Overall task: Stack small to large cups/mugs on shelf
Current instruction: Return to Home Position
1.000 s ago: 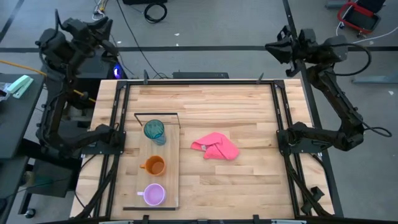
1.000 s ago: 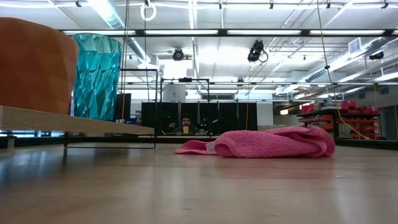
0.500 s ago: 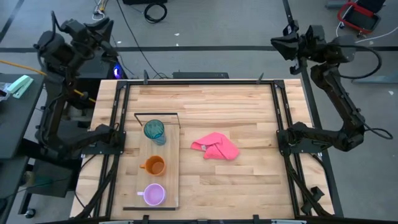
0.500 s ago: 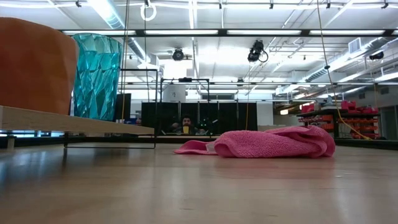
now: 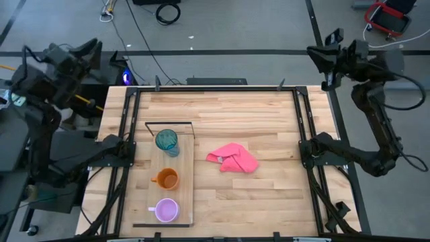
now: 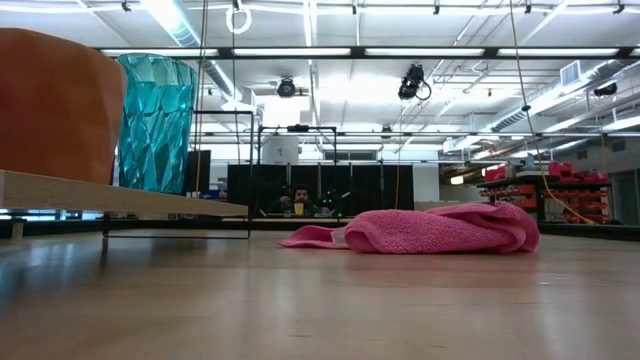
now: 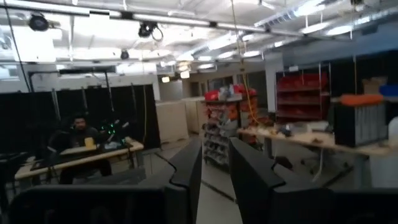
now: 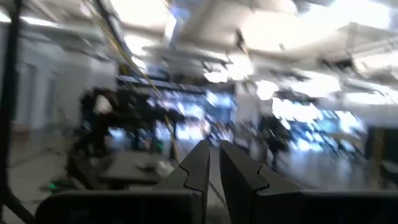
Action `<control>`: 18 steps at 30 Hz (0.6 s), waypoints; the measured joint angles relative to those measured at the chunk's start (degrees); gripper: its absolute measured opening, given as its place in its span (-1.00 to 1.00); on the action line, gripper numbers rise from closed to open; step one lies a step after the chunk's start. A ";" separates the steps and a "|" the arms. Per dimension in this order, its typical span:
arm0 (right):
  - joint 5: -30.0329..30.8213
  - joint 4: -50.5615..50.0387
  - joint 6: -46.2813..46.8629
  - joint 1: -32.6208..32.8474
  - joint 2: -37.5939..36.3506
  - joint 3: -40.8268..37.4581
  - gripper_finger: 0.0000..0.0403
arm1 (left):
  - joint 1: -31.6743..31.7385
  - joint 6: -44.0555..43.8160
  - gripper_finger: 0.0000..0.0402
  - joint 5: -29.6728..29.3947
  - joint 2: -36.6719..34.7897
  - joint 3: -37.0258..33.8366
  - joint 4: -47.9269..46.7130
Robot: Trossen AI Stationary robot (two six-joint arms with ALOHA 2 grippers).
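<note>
The shelf (image 5: pixel 180 176), a light-wood plank with a black wire frame at its far end, lies on the table's left part. Three cups stand on it in a row, apart from each other. The teal tumbler (image 5: pixel 166 140) is farthest, the orange mug (image 5: pixel 166 179) in the middle and the lilac mug (image 5: pixel 166 210) nearest. The low view shows the tumbler (image 6: pixel 155 120) and the orange mug (image 6: pixel 50 105) upright on the plank (image 6: pixel 130 200). My left gripper (image 5: pixel 94 48) (image 7: pixel 216 149) is raised beyond the far left corner, partly open and empty. My right gripper (image 5: pixel 322 50) (image 8: pixel 214 149) is raised beyond the far right corner, shut and empty.
A crumpled pink cloth (image 5: pixel 232 158) lies on the tabletop near its middle, right of the shelf; it also shows in the low view (image 6: pixel 420 230). Black rails (image 5: pixel 300 144) run along the table's left and right sides. A person sits far off in the room (image 6: pixel 298 200).
Both arms have swung outward, away from the table's middle. My left gripper has gone toward the left and my right gripper toward the right, each turning as it went. The cups, shelf and cloth have not moved.
</note>
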 joint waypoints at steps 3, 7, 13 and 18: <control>3.12 -12.22 -5.87 0.04 -2.91 -0.83 -0.79 | 0.02 1.06 -0.57 -2.66 -2.04 -0.01 -6.93; 4.25 -19.80 -9.20 0.04 -6.64 -3.92 -0.79 | 0.07 1.23 -0.59 -5.40 -3.91 -1.13 -12.03; 6.30 -17.62 -7.49 0.04 -14.71 -11.76 -0.79 | 0.04 -1.35 -0.58 -5.46 -11.39 -12.63 -6.26; 7.00 -8.55 -0.17 0.04 -22.05 -19.19 -0.79 | 0.04 -2.82 -0.56 -6.97 -18.77 -21.32 1.34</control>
